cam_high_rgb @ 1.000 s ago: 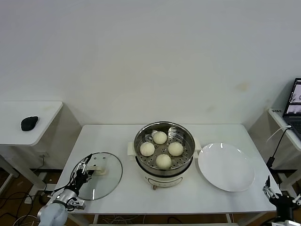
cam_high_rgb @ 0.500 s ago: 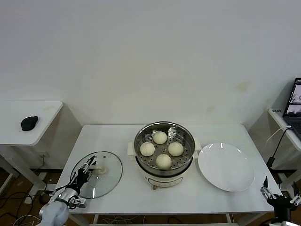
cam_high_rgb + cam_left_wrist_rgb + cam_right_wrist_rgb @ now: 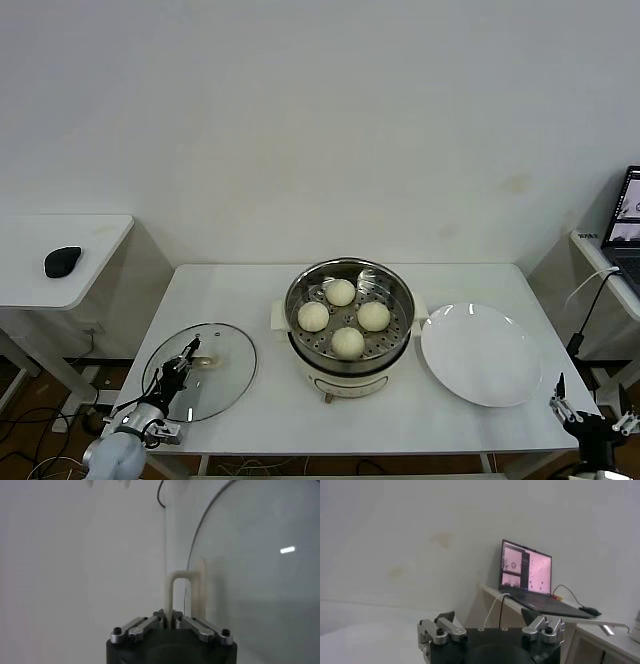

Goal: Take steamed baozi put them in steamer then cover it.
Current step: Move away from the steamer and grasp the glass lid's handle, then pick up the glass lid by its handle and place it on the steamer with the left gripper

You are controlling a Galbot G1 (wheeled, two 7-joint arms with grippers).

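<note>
Since a second ago the left tool (image 3: 186,353) has gone from spread to pressed together on the flat cream-white handle of the cover (image 3: 200,372), and the glass disc has slid slightly toward the robot's left and the near edge of the surface (image 3: 250,290). The left wrist view shows its two fingers pinched against the upright handle (image 3: 178,597), with the glass of the cover (image 3: 255,575) lying just beyond. All four steamed baozi (image 3: 344,317) already sit on the perforated tray inside the steamer (image 3: 348,324), so what remains appears to be the covering. To do it well, the cover should be raised straight up until its metal rim is free of the surface, carried level toward the steamer, centred over the steel pot, and lowered evenly so the rim seats all round without touching the buns. The grip is on a thin handle, so a tilt or swing of the glass is the likely risk; a slow move suits it. The right tool (image 3: 588,418) hangs spread and idle off the surface's near right corner, beyond the white plate (image 3: 481,354).
</note>
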